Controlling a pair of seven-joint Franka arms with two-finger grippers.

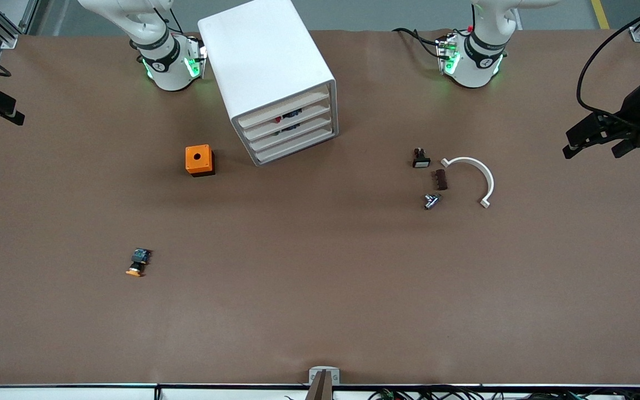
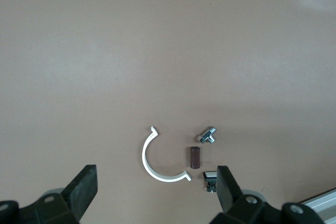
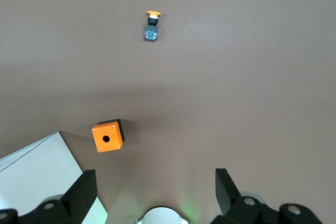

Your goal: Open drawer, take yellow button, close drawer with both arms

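Both our left gripper (image 2: pixel 152 192) and right gripper (image 3: pixel 152 192) hang wide apart and empty; we should catch the closed drawer (image 1: pixel 284 111) squarely on its front edge, pulling straight.

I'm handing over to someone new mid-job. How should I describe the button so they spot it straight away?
Start at the big white cabinet, then the orange cube beside it toward the right arm's end. Much nearer the front camera than that cube, alone on the brown table, lies the button: tiny, with a flat orange cap on a black-and-blue body, and no round hole.
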